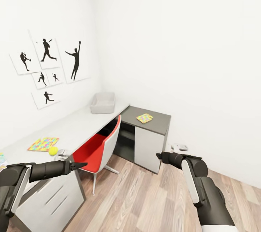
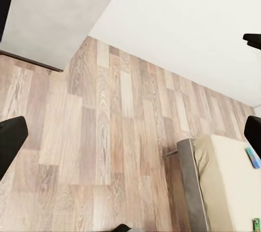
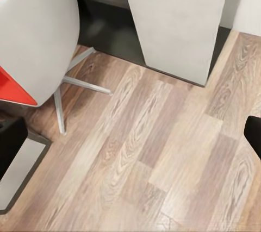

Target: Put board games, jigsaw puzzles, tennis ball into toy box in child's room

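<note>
Here, left gripper (image 1: 74, 166) at lower left of head view, fingers spread wide, empty, hovering off table (image 1: 78, 125) front edge. Right gripper (image 1: 159, 156) at lower centre-right, over wood floor (image 1: 145, 195); cannot tell finger spread in head view, right wrist view shows fingers wide apart, holding nothing. Tennis ball (image 1: 53, 151) on table just beside left gripper, touching corner of jigsaw puzzle (image 1: 43, 144). Second jigsaw puzzle (image 1: 144, 118) on dark grey section, centre frame. Toy box (image 1: 103, 102) at table's far end, by wall. Red chair (image 1: 99, 147) tucked under table. Left wrist view: bed (image 2: 220, 183) corner at lower right.
</note>
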Robot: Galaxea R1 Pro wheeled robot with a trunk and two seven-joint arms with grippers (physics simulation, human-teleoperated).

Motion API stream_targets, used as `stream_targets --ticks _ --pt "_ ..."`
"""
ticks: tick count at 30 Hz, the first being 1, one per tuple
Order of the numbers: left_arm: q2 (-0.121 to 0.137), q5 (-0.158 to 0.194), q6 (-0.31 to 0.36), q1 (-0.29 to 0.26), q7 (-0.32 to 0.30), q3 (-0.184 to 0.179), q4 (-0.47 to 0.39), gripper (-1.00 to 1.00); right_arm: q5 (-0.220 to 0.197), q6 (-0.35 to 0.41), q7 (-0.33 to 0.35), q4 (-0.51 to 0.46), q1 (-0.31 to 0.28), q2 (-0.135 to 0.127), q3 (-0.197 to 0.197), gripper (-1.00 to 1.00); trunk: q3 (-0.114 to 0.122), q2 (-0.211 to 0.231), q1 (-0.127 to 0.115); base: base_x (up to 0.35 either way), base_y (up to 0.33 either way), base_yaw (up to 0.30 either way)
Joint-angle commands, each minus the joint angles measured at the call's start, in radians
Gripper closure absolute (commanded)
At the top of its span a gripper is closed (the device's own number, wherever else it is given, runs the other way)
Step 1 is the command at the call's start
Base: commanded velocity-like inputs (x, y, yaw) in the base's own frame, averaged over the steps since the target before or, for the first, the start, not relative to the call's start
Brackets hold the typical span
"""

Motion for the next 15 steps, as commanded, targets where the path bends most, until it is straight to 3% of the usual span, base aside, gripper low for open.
stream_targets --ticks 1,15 --pt "0.0 0.0 0.009 -0.001 -0.003 0.0 0.0 -1.0 -0.003 0.004 0.001 -0.001 -0.001 0.001 -0.002 -1.0 -0.002 -0.002 0.001 0.304 -0.107 0.265" --pt "-0.001 0.0 0.009 -0.001 -0.003 0.001 0.0 -1.0 -0.003 0.003 0.001 -0.001 -0.001 0.001 0.001 -1.0 -0.002 -0.002 0.001 0.304 -0.092 0.285"
